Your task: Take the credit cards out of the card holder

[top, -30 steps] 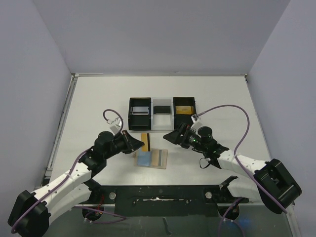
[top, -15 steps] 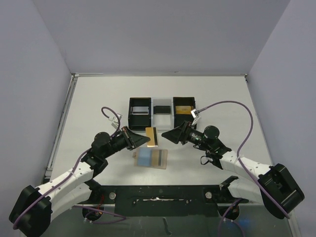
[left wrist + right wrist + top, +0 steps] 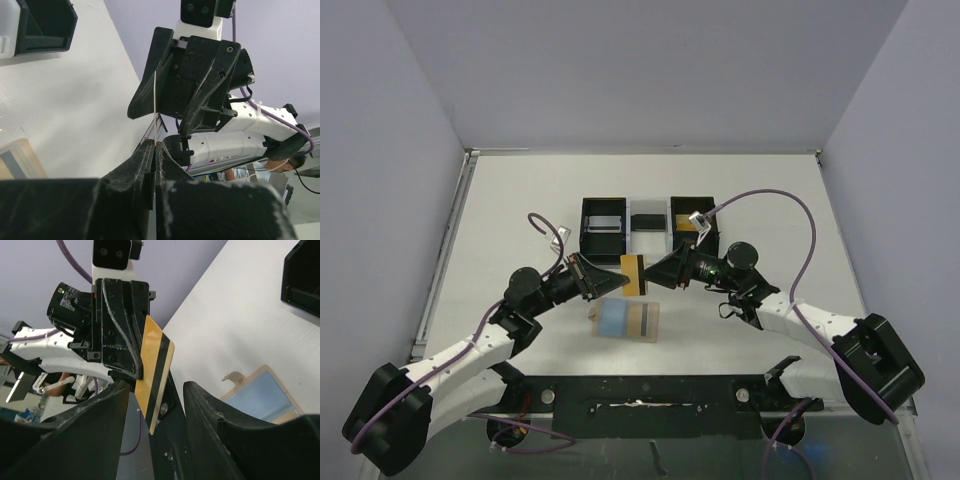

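Hold left gripper clenched on the orange credit card; centre right gripper, jaws apart astride its free edge, then pinch both faces squarely before letting go

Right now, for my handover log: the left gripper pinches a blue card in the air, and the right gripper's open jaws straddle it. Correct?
Not blue: the card in the left gripper is orange with a black stripe, as the right wrist view shows. The rest holds.
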Controlling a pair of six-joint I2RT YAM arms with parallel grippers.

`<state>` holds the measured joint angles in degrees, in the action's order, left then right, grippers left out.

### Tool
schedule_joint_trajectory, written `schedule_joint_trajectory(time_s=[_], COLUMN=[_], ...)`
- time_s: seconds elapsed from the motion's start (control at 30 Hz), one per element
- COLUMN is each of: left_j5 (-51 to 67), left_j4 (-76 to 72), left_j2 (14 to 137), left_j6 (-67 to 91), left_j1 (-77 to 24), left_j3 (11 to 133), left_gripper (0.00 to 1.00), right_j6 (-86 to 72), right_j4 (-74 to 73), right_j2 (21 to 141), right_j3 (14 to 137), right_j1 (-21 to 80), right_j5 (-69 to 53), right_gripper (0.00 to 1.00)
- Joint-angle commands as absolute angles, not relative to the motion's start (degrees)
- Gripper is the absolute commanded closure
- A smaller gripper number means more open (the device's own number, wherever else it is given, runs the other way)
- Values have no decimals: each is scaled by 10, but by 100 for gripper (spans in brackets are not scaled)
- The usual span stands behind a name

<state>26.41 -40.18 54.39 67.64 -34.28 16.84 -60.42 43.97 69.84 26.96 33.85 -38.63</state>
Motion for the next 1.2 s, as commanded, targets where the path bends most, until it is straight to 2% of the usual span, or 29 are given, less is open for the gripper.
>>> schedule_joint_trajectory(time_s=[0.0,0.13,0.4,0.53,0.6,0.67,0.7,0.83,0.87,1.03,1.17], left_j5=[282,288,309,318,318,314,308,258,240,154,77], left_j4=[-481,-484,-499,-501,-500,-473,-451,-305,-261,-28,109], left_j2=[541,539,549,553,551,546,542,505,494,461,464], left_j6=[689,687,685,684,682,675,667,603,583,474,393], left_j1=[-339,-338,-337,-338,-338,-337,-337,-337,-337,-332,-330], left_j3=[169,169,171,174,173,175,180,210,220,292,350], left_gripper=[100,100,100,100,100,100,94,43,37,33,32], right_j6=[-621,-626,-680,-688,-687,-679,-672,-633,-618,-501,-318], right_j4=[513,516,600,612,611,595,585,523,508,300,105], right_j2=[707,714,730,736,735,732,730,701,689,601,528], right_j3=[293,300,291,293,292,294,295,295,294,312,354], right_j1=[341,337,336,337,337,337,337,328,323,262,245], right_j5=[-445,-472,-477,-476,-472,-469,-467,-452,-443,-378,-193], right_gripper=[55,69,78,89,98,100,100,100,100,100,100])
